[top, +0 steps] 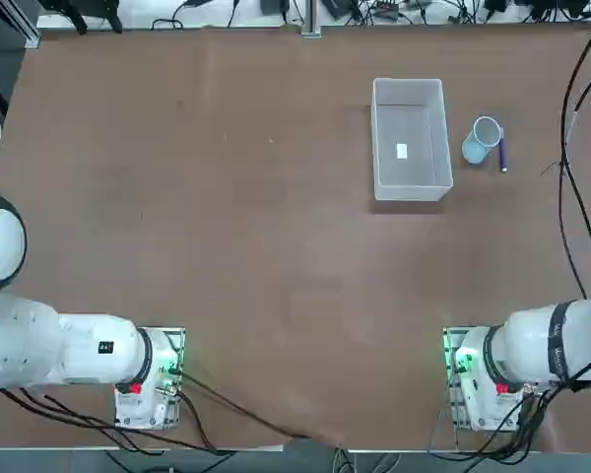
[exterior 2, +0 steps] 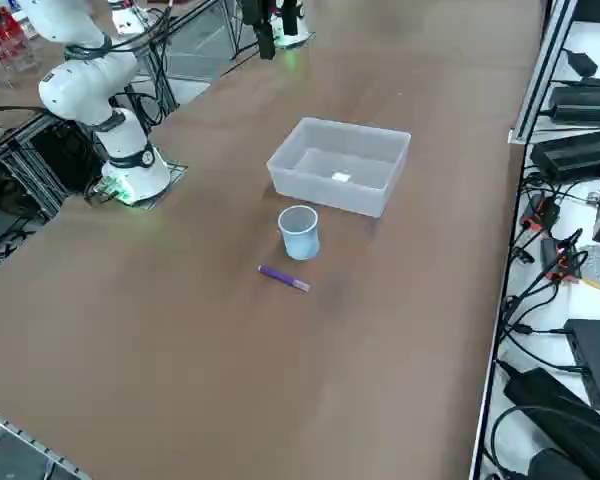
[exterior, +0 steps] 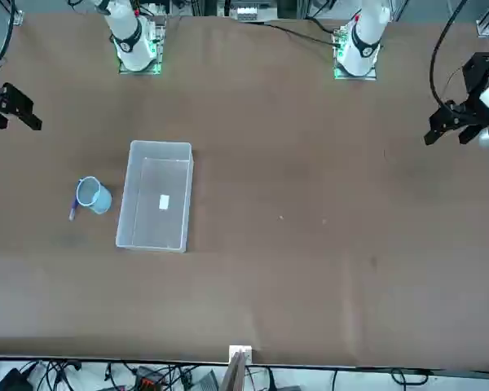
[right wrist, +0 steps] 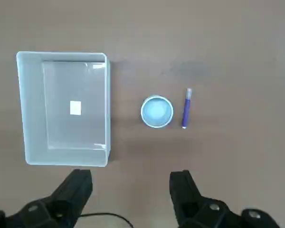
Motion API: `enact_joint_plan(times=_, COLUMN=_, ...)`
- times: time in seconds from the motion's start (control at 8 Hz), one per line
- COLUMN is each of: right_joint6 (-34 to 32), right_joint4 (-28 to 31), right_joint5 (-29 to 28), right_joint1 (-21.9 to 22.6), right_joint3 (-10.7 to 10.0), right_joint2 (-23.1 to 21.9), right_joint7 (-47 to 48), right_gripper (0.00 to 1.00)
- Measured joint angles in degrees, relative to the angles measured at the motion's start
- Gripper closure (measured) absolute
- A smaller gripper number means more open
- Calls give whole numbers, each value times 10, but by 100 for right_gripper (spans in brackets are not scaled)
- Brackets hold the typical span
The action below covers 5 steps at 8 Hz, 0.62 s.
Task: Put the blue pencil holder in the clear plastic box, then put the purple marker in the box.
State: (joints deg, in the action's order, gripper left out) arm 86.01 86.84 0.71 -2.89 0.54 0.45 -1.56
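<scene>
at the near edge of the table, top view, the right arm's base sat at about 5 o'clock w/ green lights on its mount. the right gripper showed in the wrist view, held high above the tabletop and pointing straight down; its two black fingers stood wide apart w/ nothing between them, only bare brown surface under the gap. in the front view the same gripper hung at the picture's left edge, clear of all objs.

farther out, at roughly 1 o'clock in the top view, the clear plastic box rested flat on the table, long side running near-to-far, w/ a small white label on its floor and no other contents. just beside it toward 3 o'clock stood the blue pencil holder, upright, mouth up, pale inside, apart from the box wall. the purple marker lay flat on the table on the holder's far side from the box, close alongside it, parallel to the box's long side; contact btwn marker and holder can't be told from the top view, but the wrist and right side views showed a small gap. both objs were outside the box.

at the far rim, cables ran along the table's back edge.
</scene>
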Motion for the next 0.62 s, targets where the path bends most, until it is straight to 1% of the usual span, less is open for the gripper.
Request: enact_joint_plan(times=0.62, right_joint6=-1, right_joint4=1, right_joint5=0, right_joint1=-1, right_joint3=-1, right_joint2=4, right_joint7=0, right_gripper=0)
